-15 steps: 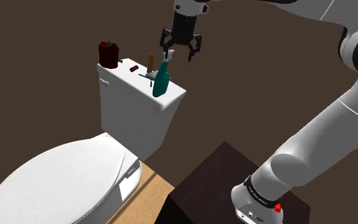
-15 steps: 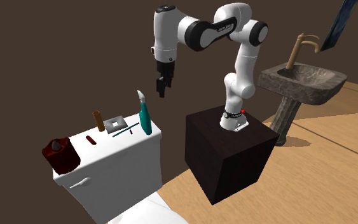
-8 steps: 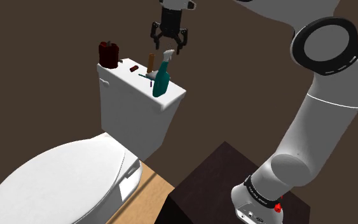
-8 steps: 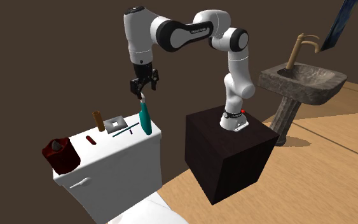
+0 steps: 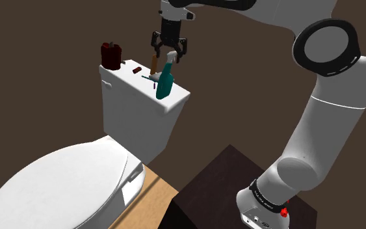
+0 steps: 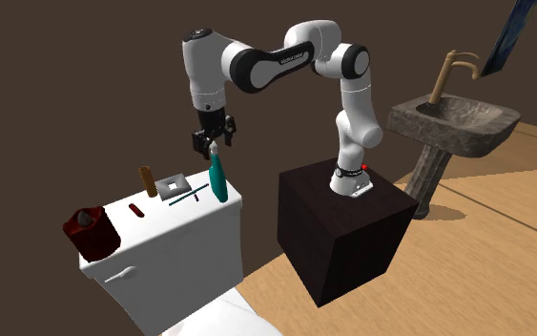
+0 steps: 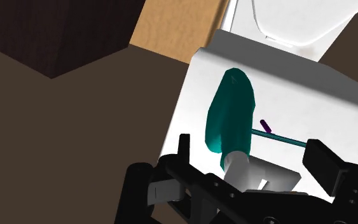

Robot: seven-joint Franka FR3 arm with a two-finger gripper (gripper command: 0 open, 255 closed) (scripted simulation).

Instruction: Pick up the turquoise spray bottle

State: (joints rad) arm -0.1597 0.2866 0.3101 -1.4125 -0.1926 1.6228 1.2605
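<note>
The turquoise spray bottle (image 5: 165, 82) with a white spray head stands upright near the corner of the white toilet tank's lid (image 5: 126, 81). My gripper (image 5: 169, 52) hangs straight down over it, open, its fingers on either side of the spray head. In the second exterior view the gripper (image 6: 213, 144) sits just above the bottle (image 6: 217, 181). The wrist view looks down the bottle (image 7: 231, 118): the gripper (image 7: 254, 159) straddles the white head, one black finger (image 7: 184, 149) stands apart from it, and no contact shows.
On the tank lid also stand a dark red cup (image 5: 112, 55), a brown cylinder (image 5: 153, 64), a small brown piece (image 5: 136, 69), a grey square (image 6: 173, 184) and a thin teal stick (image 6: 188, 196). The toilet seat (image 5: 58, 185) lies below. A stone sink (image 6: 452, 119) stands beyond the dark stand (image 6: 342, 224).
The gripper swung towards the shoulder view's left, turned about its axis and came down from beside the bottle to straddle its spray head. The bottle has not moved.
</note>
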